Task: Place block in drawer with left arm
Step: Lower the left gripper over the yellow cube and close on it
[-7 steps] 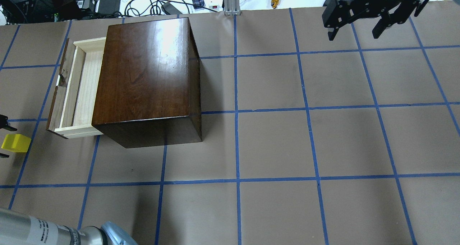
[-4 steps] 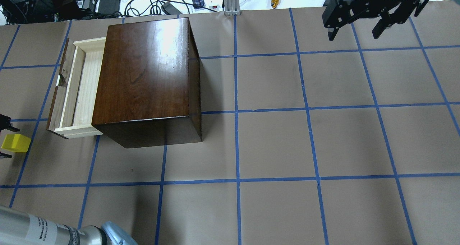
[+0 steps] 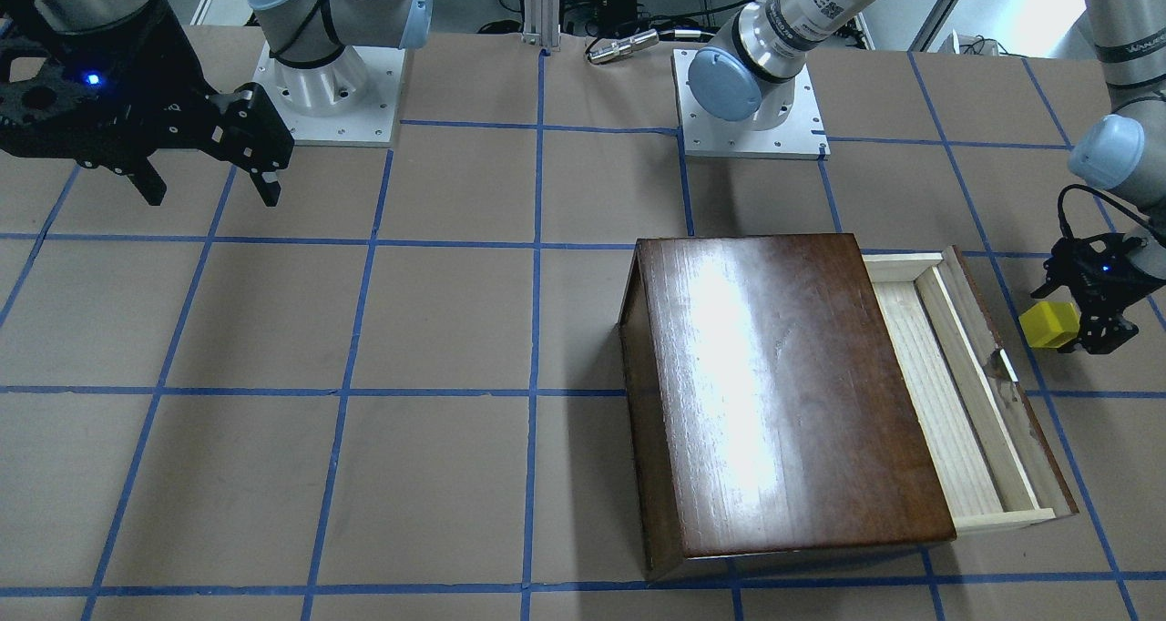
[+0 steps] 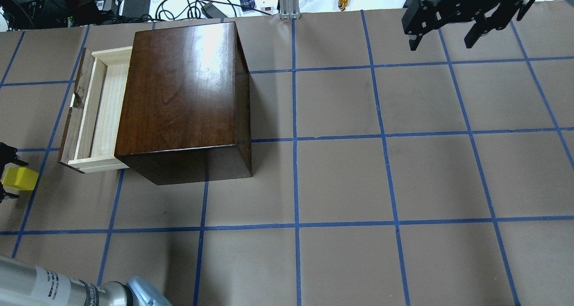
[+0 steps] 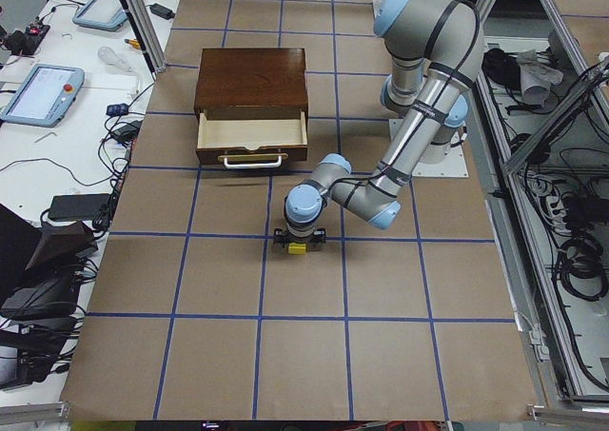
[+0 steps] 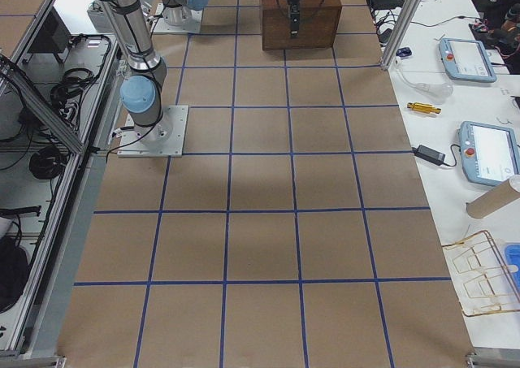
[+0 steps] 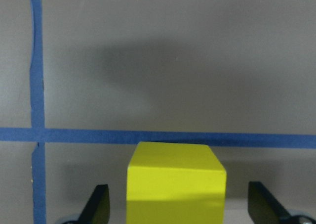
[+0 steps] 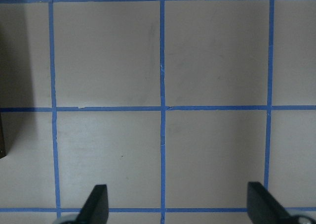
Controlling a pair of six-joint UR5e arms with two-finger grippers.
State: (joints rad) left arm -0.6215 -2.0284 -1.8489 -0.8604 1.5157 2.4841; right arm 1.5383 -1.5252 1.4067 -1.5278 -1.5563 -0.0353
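Observation:
The yellow block [image 7: 175,184] sits on the table between the fingers [image 7: 98,206] of my left gripper [image 7: 178,206], with a gap on each side. The gripper is open around it. The block also shows in the front-facing view [image 3: 1048,324], at the left edge of the overhead view [image 4: 20,179] and in the exterior left view [image 5: 298,248]. The left gripper [image 3: 1084,316] stands just outside the drawer's front. The drawer [image 4: 105,108] is pulled open and empty, sticking out of the dark-brown box [image 4: 184,95]. My right gripper [image 4: 441,39] hangs open and empty, far from them.
The drawer's dark front panel [image 3: 1011,393] with its metal pull lies between the block and the tray. Both arm bases [image 3: 747,102] are bolted at the table's robot side. Cables and gear [image 4: 134,1] lie beyond the far edge.
The left gripper's fingers show slightly more at the overhead view's left edge, slightly lower around the block. The block, drawer and right arm have not moved.

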